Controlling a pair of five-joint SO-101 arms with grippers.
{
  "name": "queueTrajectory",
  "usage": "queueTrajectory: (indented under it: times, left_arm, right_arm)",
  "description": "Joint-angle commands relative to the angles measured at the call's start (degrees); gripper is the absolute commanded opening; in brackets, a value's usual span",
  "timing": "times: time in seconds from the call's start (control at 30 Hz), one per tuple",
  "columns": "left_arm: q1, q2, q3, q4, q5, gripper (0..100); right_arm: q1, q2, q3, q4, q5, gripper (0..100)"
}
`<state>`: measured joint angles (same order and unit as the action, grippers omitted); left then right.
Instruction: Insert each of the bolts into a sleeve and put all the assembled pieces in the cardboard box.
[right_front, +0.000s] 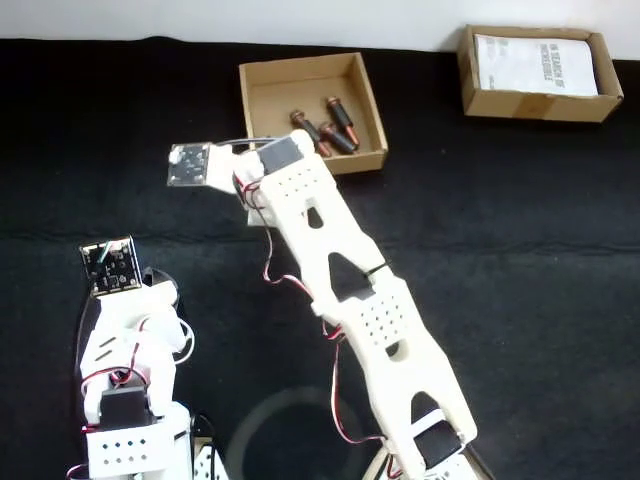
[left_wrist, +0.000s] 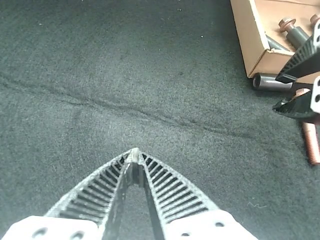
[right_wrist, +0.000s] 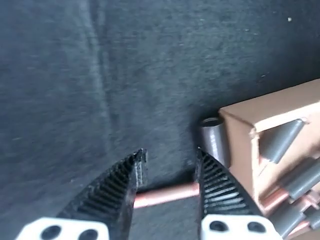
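A copper bolt (right_wrist: 167, 194) and dark sleeve (right_wrist: 214, 140) lie just outside the cardboard box (right_front: 280, 100), assembled pieces (right_front: 325, 128) inside it.

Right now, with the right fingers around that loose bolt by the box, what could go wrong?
The bolt lies crosswise between the right gripper's open fingers, so closing may skew it or pop it out. The sleeve lies loose beside one finger at the cardboard box corner; a nudge could roll it away.

Black table (right_front: 520, 300): cardboard box (right_front: 280, 100), second box (right_front: 530, 105), bolt (left_wrist: 311, 142), sleeve (left_wrist: 270, 82)
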<state>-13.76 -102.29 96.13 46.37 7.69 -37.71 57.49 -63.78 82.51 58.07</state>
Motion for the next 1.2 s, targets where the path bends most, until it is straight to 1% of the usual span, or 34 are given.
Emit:
queueTrajectory:
  times: [0.0, 0.13, 0.2, 0.37, 0.53, 0.57, 0.63, 0.67, 0.73, 0.83, 1.03, 1.1, 1.17]
  left_arm:
    - [-0.57, -1.54, 1.01, 0.09, -0.35, 1]
    - [-0.57, -1.54, 1.01, 0.09, -0.35, 1]
    - [-0.57, -1.54, 1.01, 0.09, -0.35, 1]
    - [-0.66, -1.63, 1.01, 0.09, -0.35, 1]
    - [-0.66, -1.63, 1.01, 0.09, -0.35, 1]
    - [-0.66, -1.63, 1.01, 0.09, -0.35, 1]
    - [-0.66, -1.63, 1.01, 0.09, -0.35, 1]
    - [-0.66, -1.63, 1.01, 0.09, -0.35, 1]
    - [-0.66, -1.63, 1.01, 0.09, -0.35, 1]
    - [-0.66, -1.63, 1.01, 0.09, -0.35, 1]
    - [-0.66, -1.36, 1.01, -0.09, -0.44, 1]
    - [-0.57, -1.19, 1.01, -0.18, -0.44, 1]
    - [-0.4, -1.19, 1.01, -0.18, -0.44, 1]
  right_arm:
    - [1.89, 0.84, -2.51, -4.88, 2.37, 14.2]
    - [3.3, 3.12, -2.51, -9.1, 2.9, 14.2]
    - [4.0, 4.7, -3.56, -10.86, 4.66, 14.2]
    - [5.14, 12.35, -10.59, -14.55, 5.45, 14.2]
    - [4.88, 20.7, -17.36, -14.9, 5.19, 13.9]
    - [4.79, 21.93, -18.59, -14.99, 5.01, 12.5]
    - [4.44, 23.96, -21.23, -14.9, 5.01, 5.0]
    - [4.35, 24.66, -22.64, -14.64, 5.01, 0.5]
    - [4.53, 25.1, -25.19, -13.49, 5.01, 1.8]
    - [4.97, 24.13, -28.88, -9.63, 4.92, 0.8]
    - [5.67, 17.19, -37.14, -0.66, 4.66, 0.8]
    - [5.85, 12.7, -37.41, 1.19, 1.14, 0.8]
    - [5.93, 8.31, -37.41, 2.24, -4.31, 0.8]
